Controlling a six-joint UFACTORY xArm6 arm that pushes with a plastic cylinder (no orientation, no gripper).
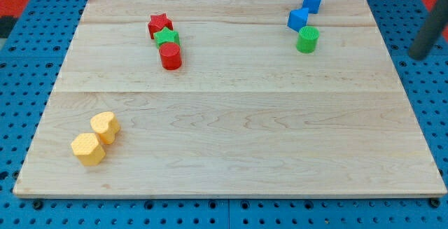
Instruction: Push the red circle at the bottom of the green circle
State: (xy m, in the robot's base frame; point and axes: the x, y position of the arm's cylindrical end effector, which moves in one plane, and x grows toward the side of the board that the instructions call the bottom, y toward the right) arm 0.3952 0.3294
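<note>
On the wooden board point(231, 117), my tip point(420, 54) stands off past the view's right edge of the wood, over the blue pegboard point(427, 117), well apart from every block and touching none; it is a bare rod, with nothing to clench and nothing held (only its lower length shows, somewhat blurred).

The red circle point(170, 56) sits in the upper left part of the board, touching or just beside the green star-like block point(167, 38) above it, which in turn presses against the red star point(159, 25) toward the view's top. The three make a short, slightly slanted column.

The green circle point(307, 39) stands far across the board, near the view's top right, just below and close against a blue block point(297, 19), its shape hard to make out; a blue cube point(312, 0) lies just above that one, near the board's top edge.

At the view's lower left, two yellow blocks rest side by side: a yellow heart-like block point(105, 127) and, touching it below left, a yellow hexagon point(88, 149).
</note>
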